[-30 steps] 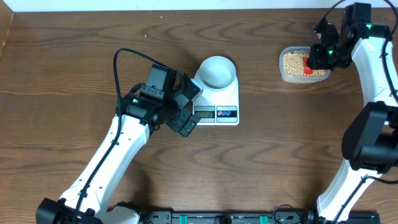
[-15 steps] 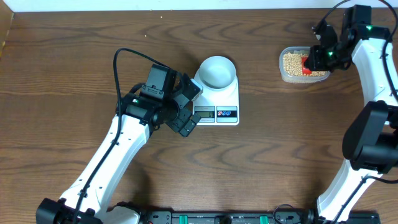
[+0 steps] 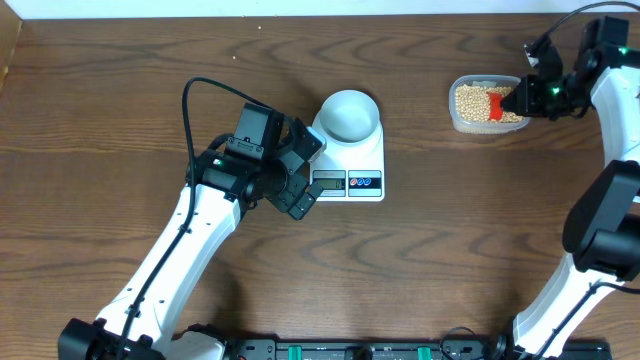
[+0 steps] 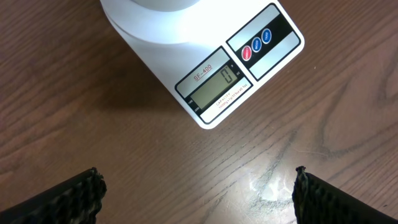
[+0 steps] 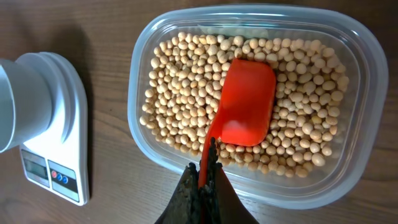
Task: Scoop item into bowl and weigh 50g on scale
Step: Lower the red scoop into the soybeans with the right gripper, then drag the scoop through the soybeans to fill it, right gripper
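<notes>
Tan-yellow beans fill a clear plastic tub at the table's far right; the beans also show in the overhead view. My right gripper is shut on the handle of a red scoop, whose blade lies on the beans; the gripper also shows in the overhead view. The pale bowl stands on the white scale. The scale's display reads 0. My left gripper is open and empty just in front of the scale's left corner, also seen in the overhead view.
Bare brown wood lies between the scale and the tub. The table's back edge runs close behind the tub. A black cable loops over the left arm.
My right arm has shifted and turned a little, and the red scoop has barely moved, staying in the beans. The left arm has not moved.
</notes>
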Robot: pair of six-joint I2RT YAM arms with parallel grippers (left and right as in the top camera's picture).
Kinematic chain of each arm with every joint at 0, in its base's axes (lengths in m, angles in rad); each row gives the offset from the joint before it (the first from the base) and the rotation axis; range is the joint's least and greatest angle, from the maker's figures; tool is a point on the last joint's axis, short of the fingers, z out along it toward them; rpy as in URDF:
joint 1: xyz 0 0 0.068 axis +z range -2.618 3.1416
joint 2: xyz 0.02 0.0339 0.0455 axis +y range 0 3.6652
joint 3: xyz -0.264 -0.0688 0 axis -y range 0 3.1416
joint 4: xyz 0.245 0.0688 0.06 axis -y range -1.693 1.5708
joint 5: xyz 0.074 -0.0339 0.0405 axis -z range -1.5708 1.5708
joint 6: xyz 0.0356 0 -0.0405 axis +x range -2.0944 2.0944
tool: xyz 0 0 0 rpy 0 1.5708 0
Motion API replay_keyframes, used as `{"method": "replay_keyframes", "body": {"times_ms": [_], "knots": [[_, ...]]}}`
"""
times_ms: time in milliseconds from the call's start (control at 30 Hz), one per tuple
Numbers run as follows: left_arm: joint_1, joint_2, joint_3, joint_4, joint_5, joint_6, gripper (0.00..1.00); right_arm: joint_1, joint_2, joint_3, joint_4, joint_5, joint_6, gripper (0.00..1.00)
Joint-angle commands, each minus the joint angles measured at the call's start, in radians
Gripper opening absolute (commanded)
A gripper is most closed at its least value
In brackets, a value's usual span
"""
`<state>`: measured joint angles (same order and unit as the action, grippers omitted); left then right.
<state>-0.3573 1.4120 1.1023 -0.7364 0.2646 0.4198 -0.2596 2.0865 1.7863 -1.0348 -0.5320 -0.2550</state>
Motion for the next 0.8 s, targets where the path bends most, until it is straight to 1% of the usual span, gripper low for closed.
{"method": "replay_keyframes", "body": {"times_ms": [0, 167, 367, 767], "knots": [[0.0, -0.01, 0.029, -0.004, 0.016, 0.009, 0.98, -0.003, 0.031, -0.016, -0.01, -0.081, -0.031, 0.01], [0.0, -0.01, 0.029, -0.004, 0.016, 0.009, 0.98, -0.003, 0.066, -0.016, -0.006, -0.138, -0.057, 0.01], [0.0, -0.01, 0.029, -0.004, 0.016, 0.009, 0.98, -0.012, 0.076, -0.016, -0.003, -0.137, -0.057, 0.01], [0.0, -0.01, 0.029, -0.004, 0.016, 0.009, 0.98, -0.075, 0.076, -0.016, -0.021, -0.159, -0.057, 0.01]]}}
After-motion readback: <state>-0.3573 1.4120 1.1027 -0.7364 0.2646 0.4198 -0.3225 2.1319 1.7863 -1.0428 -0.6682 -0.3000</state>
